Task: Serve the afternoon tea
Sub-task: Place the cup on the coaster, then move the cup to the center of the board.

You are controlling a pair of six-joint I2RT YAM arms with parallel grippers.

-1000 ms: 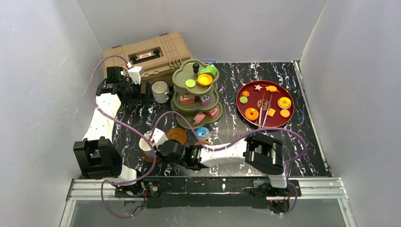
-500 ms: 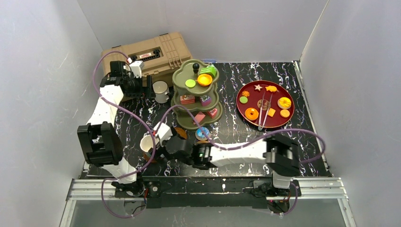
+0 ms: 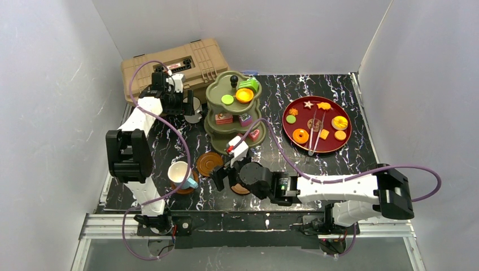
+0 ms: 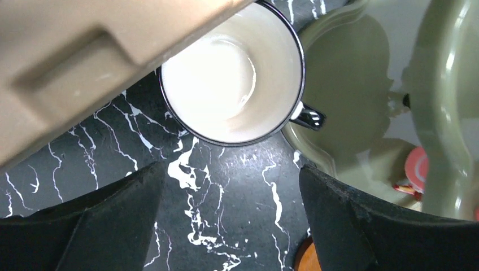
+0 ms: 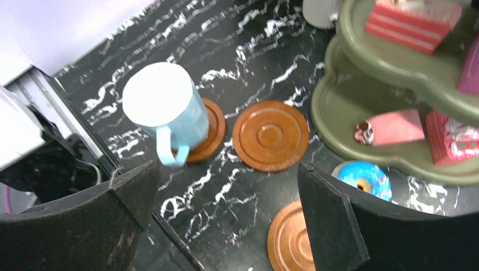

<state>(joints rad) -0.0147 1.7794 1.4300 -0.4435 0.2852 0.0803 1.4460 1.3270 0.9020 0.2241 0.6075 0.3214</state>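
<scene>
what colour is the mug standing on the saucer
Light blue, with a white inside; the mug shows best in the right wrist view.

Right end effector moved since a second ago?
Yes. The right end effector slid rightward, from the light-blue mug to just in front of the green stand.

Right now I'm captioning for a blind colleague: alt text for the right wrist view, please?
A light-blue mug stands on a brown saucer, with an empty saucer beside it. On the frame's right, an olive-green stand holds pink cakes, a blue donut at its foot; the open right gripper frames the bottom.
</scene>
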